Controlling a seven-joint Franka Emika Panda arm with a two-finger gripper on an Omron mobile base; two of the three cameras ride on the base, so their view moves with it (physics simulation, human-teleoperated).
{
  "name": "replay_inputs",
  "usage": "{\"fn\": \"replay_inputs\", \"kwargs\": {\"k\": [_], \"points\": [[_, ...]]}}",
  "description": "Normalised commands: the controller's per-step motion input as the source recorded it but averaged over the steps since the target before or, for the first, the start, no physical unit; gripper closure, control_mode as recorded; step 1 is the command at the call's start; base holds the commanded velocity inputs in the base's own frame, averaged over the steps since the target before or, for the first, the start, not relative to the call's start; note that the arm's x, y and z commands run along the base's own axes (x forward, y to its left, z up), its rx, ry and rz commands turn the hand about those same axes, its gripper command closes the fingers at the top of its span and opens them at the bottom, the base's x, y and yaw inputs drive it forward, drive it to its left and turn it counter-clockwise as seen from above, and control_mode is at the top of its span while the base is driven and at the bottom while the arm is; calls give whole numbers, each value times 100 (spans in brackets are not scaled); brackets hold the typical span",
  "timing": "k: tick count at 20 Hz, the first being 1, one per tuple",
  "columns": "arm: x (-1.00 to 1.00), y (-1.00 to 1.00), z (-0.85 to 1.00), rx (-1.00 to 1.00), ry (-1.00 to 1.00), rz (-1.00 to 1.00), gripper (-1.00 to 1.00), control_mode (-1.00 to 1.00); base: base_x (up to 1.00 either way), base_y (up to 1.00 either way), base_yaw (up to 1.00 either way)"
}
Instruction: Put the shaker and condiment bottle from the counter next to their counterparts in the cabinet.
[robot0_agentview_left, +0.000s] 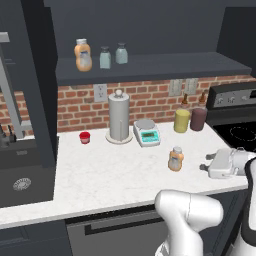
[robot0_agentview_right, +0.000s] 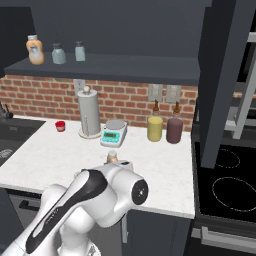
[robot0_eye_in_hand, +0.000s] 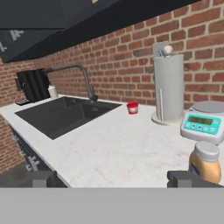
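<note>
The condiment bottle (robot0_agentview_left: 175, 159) (robot0_agentview_right: 112, 156), orange with a whitish cap, stands on the white marbled counter (robot0_agentview_left: 110, 175). My gripper (robot0_agentview_left: 205, 162) (robot0_eye_in_hand: 111, 179) hovers low over the counter just right of it, jaws open and empty. In the hand view the bottle (robot0_eye_in_hand: 205, 162) sits just behind and right of the right fingertip (robot0_eye_in_hand: 183, 178), outside the gap. On the cabinet shelf (robot0_agentview_left: 165, 67) an orange bottle (robot0_agentview_left: 83, 55) (robot0_agentview_right: 34, 50) stands beside two pale teal shakers (robot0_agentview_left: 105, 57) (robot0_agentview_left: 121, 53) with dark caps.
At the brick wall stand a tall silver cylinder (robot0_agentview_left: 119, 120), a teal scale (robot0_agentview_left: 146, 132), a red cup (robot0_agentview_left: 84, 137), a yellow-green bottle (robot0_agentview_left: 181, 120) and a maroon bottle (robot0_agentview_left: 198, 118). A dark sink (robot0_agentview_left: 20, 175) lies left, a stove (robot0_agentview_left: 240, 130) right. An open cabinet door (robot0_agentview_left: 37, 85) hangs left.
</note>
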Motion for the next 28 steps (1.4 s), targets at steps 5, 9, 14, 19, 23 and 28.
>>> {"fn": "replay_inputs", "kwargs": {"k": [5, 9, 14, 19, 23, 28], "points": [[30, 0, -41, 0, -7, 0, -100, -100, 0, 0, 0], [19, 0, -36, 0, -7, 0, -100, -100, 0, 0, 0], [13, 0, -29, 0, -5, 0, -100, -100, 0, 0, 0], [21, 0, -15, 0, 0, 0, -100, -100, 0, 0, 0], [10, 0, -8, 1, 0, 0, -100, -100, 0, 0, 0], [22, -11, -11, 0, 0, 0, -100, -100, 0, 0, 0]]}}
